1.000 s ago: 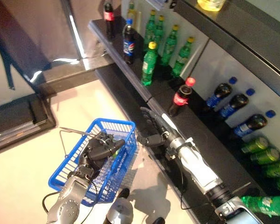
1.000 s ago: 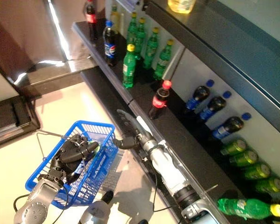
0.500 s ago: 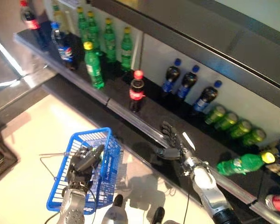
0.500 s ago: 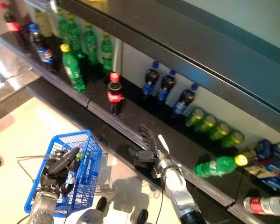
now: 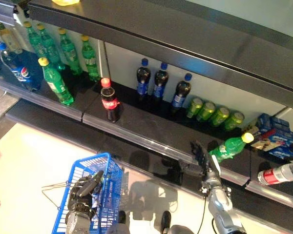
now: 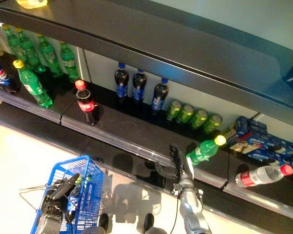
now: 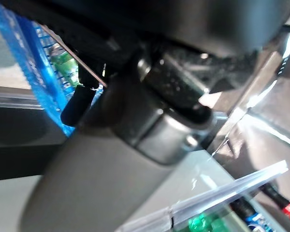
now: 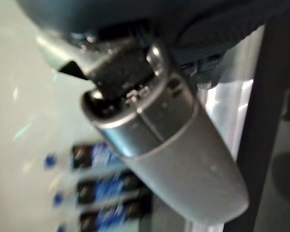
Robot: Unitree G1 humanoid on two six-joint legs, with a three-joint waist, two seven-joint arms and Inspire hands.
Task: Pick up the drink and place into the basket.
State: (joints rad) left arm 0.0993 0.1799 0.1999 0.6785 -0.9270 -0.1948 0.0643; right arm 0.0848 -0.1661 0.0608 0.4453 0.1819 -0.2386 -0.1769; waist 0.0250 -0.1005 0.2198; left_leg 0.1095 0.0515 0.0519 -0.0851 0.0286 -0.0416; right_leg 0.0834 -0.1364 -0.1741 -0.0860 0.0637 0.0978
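Note:
My right hand [image 5: 201, 158] is open, fingers straight, just in front of the lower shelf's edge. A green bottle with a yellow cap [image 5: 228, 147] stands upright right beside it, not touched. A cola bottle with a red cap [image 5: 109, 100] stands further left on the shelf. My left hand [image 5: 85, 185] is curled round the wire handle of the blue basket [image 5: 89, 161] at the lower left. Something green [image 7: 64, 63] shows through the basket's mesh.
On the black shelf [image 5: 146, 127] stand three dark bottles with blue caps [image 5: 160, 84], several green cans [image 5: 215, 113] and, at left, green bottles [image 5: 54, 83]. A clear bottle with a red cap [image 5: 283, 171] and blue boxes [image 5: 278, 137] stand at right. An upper shelf overhangs.
The camera has swung right along the shelf, so the whole picture shifted. My right hand, still open, now shows beside the standing green bottle. The left hand keeps hold of the basket.

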